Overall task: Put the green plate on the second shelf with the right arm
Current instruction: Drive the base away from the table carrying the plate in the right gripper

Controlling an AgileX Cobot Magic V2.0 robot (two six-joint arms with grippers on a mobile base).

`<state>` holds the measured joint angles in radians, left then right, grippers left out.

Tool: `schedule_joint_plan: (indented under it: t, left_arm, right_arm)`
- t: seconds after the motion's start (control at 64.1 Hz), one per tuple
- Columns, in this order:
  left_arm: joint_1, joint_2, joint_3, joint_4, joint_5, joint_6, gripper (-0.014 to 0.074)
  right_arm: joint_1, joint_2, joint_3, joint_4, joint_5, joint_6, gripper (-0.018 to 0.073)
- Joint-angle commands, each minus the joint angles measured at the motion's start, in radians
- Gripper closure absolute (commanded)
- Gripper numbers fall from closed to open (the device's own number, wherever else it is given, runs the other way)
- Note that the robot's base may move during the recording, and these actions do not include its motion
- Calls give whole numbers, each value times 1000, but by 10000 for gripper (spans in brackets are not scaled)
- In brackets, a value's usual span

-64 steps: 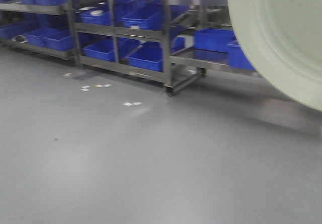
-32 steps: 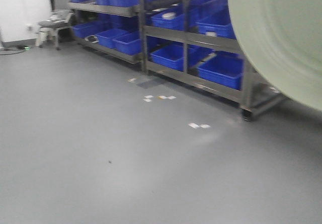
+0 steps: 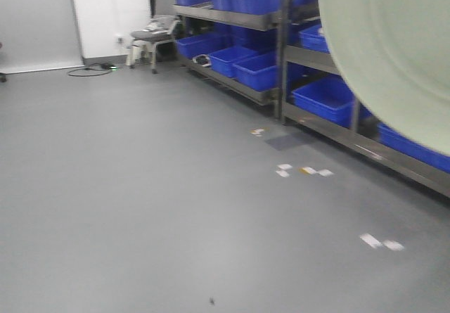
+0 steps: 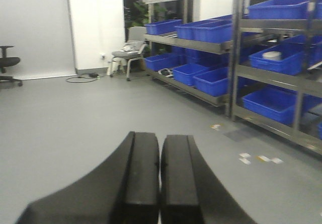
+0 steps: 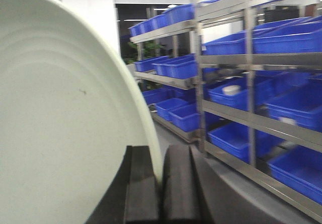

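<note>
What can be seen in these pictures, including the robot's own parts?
green plate: one, pale green, held up near the cameras
shelf racks: several, grey metal, along the right
bins: many, blue, on the racks
white item: one, inside a blue bin
chair: one, grey, by the white wall
office chair: one, black, far left
cable: one, dark, on the floor by the wall
marks: several, white, beside the racks
left claw: one, black, shut, empty
right claw: one, black, shut on the plate's rim
</note>
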<state>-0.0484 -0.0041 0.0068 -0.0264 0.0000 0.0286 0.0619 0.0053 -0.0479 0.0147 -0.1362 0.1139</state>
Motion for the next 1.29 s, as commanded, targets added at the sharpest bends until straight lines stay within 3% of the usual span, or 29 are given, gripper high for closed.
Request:
schedule_joint_plan:
  t: [0.0, 1.279]
  left_arm:
    - [-3, -18, 40, -7, -81, -2, 466]
    - [-3, -18, 40, -7, -81, -2, 466]
  right_arm:
    - [0, 11, -34, 9, -103, 6, 506]
    - [0, 11, -34, 9, -103, 6, 506]
